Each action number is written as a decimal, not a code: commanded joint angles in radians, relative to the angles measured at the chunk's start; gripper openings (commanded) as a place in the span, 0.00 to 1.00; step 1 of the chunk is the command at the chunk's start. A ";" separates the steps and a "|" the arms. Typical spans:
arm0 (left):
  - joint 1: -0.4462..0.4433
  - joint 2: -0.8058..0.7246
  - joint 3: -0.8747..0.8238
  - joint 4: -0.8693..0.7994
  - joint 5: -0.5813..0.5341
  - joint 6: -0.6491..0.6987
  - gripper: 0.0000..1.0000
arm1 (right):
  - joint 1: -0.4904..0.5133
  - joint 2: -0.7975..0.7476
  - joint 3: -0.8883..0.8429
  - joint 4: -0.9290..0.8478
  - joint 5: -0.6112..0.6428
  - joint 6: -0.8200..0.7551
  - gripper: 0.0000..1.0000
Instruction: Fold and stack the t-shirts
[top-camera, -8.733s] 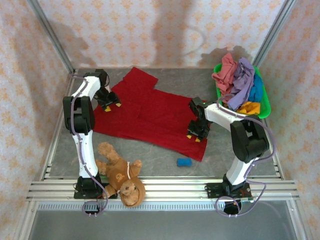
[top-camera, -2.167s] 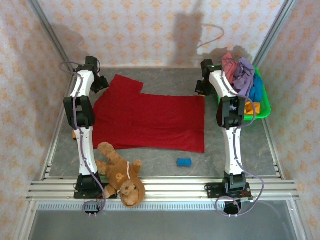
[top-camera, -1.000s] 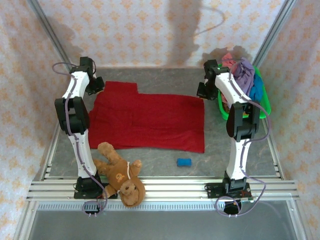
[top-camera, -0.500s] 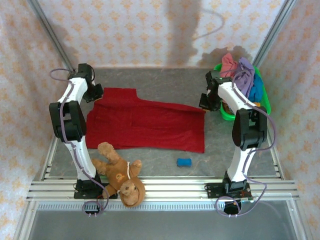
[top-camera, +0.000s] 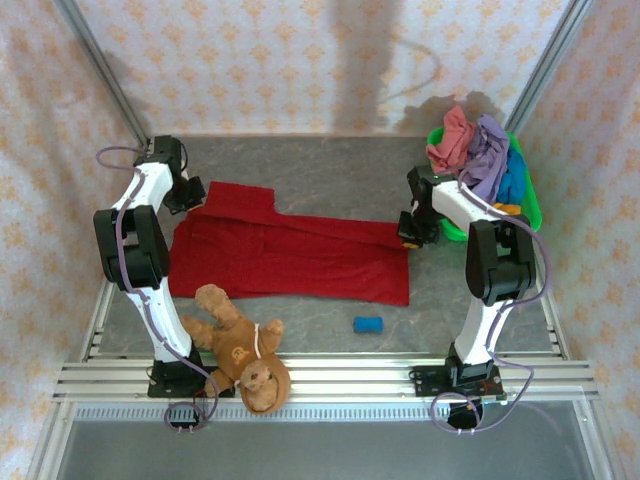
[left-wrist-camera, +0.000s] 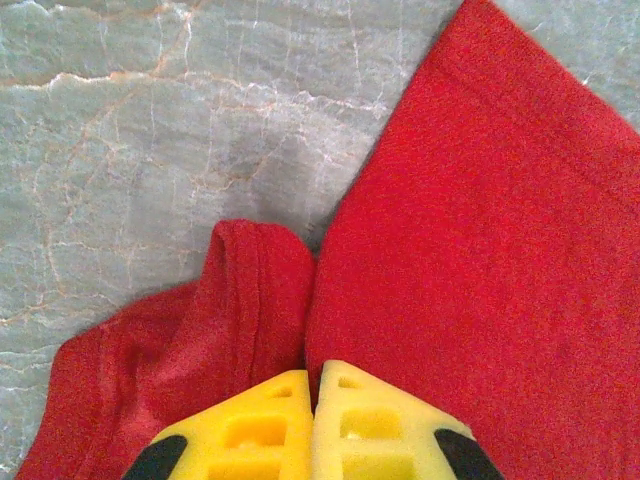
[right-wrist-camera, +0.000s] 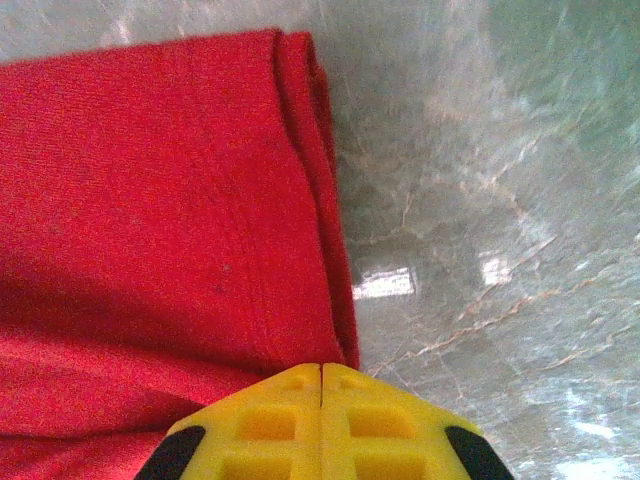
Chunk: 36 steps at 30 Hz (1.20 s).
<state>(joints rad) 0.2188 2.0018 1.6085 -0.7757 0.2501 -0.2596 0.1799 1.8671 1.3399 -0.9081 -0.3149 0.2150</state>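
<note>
No legible text, labels, brands, numbers or signs anywhere.

Patterned peach walls (top-camera: 300, 60) enclose a grey, seemingly marbled tabletop (top-camera: 340, 170).

High rear overhead view, close downward wrist views, shared red t-shirt (top-camera: 290, 258)
</note>
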 joint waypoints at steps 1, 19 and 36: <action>0.015 -0.043 -0.012 0.013 -0.031 0.014 0.00 | 0.012 -0.001 -0.020 0.006 0.007 0.025 0.00; 0.044 -0.001 -0.076 -0.066 -0.029 0.031 0.37 | 0.029 -0.065 0.010 -0.037 0.123 0.037 0.29; 0.007 0.169 0.305 -0.130 0.012 -0.020 0.51 | 0.114 0.032 0.279 -0.117 0.057 0.066 0.38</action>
<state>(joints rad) 0.2485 2.0933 1.8259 -0.8349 0.2443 -0.2672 0.2642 1.8427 1.5581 -0.9890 -0.2481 0.2577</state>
